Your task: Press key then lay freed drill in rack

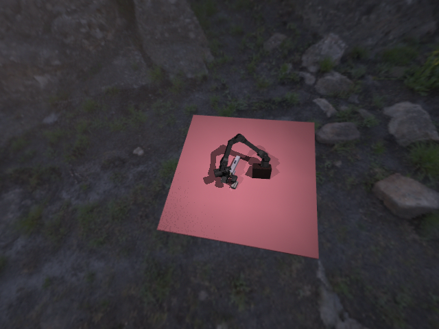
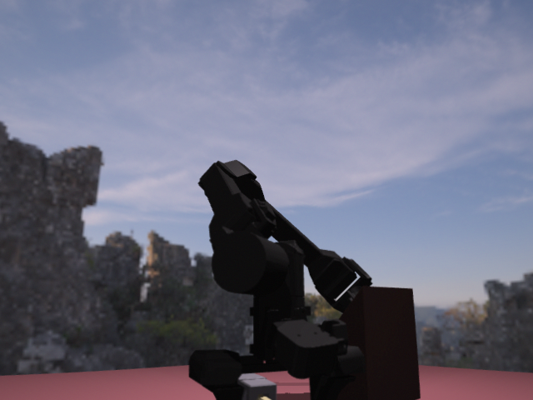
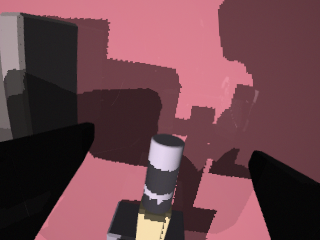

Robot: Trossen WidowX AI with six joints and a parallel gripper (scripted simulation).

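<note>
Shows in the wrist view a banded cylinder [image 3: 166,154], likely the drill, upright or nearly so at lower centre, pale and dark grey above a yellow part [image 3: 152,227]; cannot tell drill from key with certainty. Places it between the spread fingers of the gripper [image 1: 226,177] [image 2: 275,363] [image 3: 172,141], standing wide open with nothing held. Includes a dark block [image 3: 121,220] just beside the yellow part, and a taller block [image 3: 50,75] at upper left, pale on one side. Shows from above a pale strip [image 1: 234,164] beside the gripper, and a small pale piece [image 1: 234,185] near its other side; cannot tell which is the rack. Includes farther out the bent arm [image 1: 250,144] [image 2: 249,262], a dark red-brown box [image 1: 261,171] [image 2: 389,344] near its base, and the pink mat [image 1: 265,212] [image 2: 473,382] [image 3: 150,30], with stones [image 1: 405,195] beyond.
</note>
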